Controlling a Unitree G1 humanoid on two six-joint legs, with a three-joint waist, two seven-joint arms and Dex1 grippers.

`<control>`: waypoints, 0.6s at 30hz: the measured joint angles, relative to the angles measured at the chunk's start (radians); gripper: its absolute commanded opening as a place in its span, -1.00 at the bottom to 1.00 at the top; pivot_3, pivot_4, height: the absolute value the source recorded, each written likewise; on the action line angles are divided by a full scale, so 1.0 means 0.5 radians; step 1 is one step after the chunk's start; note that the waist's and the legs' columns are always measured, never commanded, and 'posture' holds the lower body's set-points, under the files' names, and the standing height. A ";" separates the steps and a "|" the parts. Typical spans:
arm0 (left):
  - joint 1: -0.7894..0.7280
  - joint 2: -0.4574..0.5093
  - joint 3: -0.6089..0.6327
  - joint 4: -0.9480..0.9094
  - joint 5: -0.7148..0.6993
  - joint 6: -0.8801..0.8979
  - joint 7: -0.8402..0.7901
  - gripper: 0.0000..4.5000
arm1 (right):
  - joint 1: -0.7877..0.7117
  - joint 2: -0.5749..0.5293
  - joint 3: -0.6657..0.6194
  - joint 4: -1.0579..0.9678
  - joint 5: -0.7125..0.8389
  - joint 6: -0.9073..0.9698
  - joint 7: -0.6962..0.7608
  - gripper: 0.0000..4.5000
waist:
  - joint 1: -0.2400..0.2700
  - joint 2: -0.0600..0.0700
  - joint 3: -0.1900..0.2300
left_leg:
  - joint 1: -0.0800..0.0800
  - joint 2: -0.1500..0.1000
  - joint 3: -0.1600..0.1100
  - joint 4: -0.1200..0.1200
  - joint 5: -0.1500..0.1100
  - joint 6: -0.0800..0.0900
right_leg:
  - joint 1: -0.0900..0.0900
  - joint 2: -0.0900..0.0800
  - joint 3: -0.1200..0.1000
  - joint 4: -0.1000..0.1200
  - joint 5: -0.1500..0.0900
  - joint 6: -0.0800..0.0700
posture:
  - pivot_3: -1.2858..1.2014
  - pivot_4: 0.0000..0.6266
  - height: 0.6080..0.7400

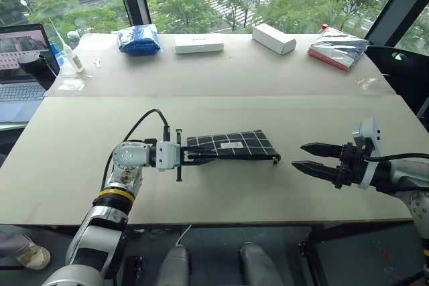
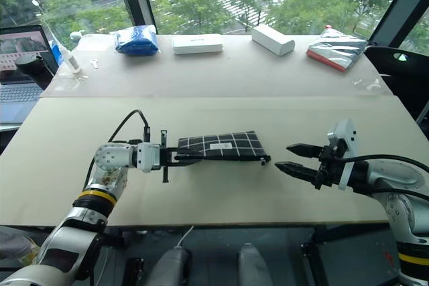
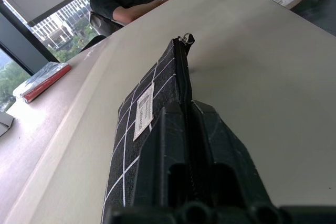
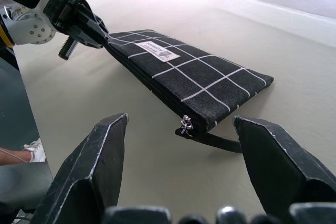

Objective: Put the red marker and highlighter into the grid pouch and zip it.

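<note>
Over the near half of the tabletop [image 1: 80,165] the grid pouch [image 1: 234,145] is held up, its long side running across in front of me, the white label [image 1: 232,145] facing up and the zipper closed along the edge nearest me. My left hand [image 1: 201,155] reaches in level from the left and has its two black fingers at the pouch's left end; in my left wrist view those fingers [image 3: 173,166] straddle the zipper edge with the fabric between them. At the pouch's far right end sits the metal zipper slider [image 4: 185,125], with the black pull strap [image 4: 218,141] hanging from the raised corner. My right hand [image 1: 310,156] hovers to the right of the pouch, clear of it, pointing back toward that strap end, its fingers spread wide with nothing between them. Along the back of the tabletop, well apart from the pouch, lie a blue bag [image 1: 139,39], a flat white box [image 1: 198,44], a second white box [image 1: 273,37] set at an angle, and a silvery packet with a red edge [image 1: 338,50]. A laptop [image 1: 20,72] stands open off the tabletop's left edge.
</note>
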 measured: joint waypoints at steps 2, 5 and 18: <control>0.032 0.002 0.031 -0.039 -0.036 0.044 0.022 0.27 | 0.005 0.000 0.003 0.005 -0.002 0.000 -0.002 0.61 | -0.002 0.000 0.000 | 0.001 0.000 0.000 0.000 0.000 0.001 | 0.000 0.000 0.000 0.000 0.000 0.000 | 0.03 -0.52 1.00; 0.152 0.026 0.053 -0.164 -0.052 0.119 0.078 0.60 | 0.012 0.001 0.027 0.045 -0.021 -0.004 -0.003 0.61 | -0.007 0.000 0.000 | 0.001 0.001 0.000 0.000 -0.001 0.001 | 0.000 0.000 0.001 0.001 0.000 -0.001 | 0.03 -0.52 1.00; 0.935 0.405 0.562 -1.572 -0.681 2.179 1.115 0.60 | -0.132 0.024 0.191 0.323 -0.164 -0.149 0.039 0.61 | -0.019 0.000 0.000 | 0.004 0.003 0.001 -0.002 -0.002 0.003 | 0.000 0.000 0.000 0.002 -0.003 0.002 | 0.03 -0.52 1.00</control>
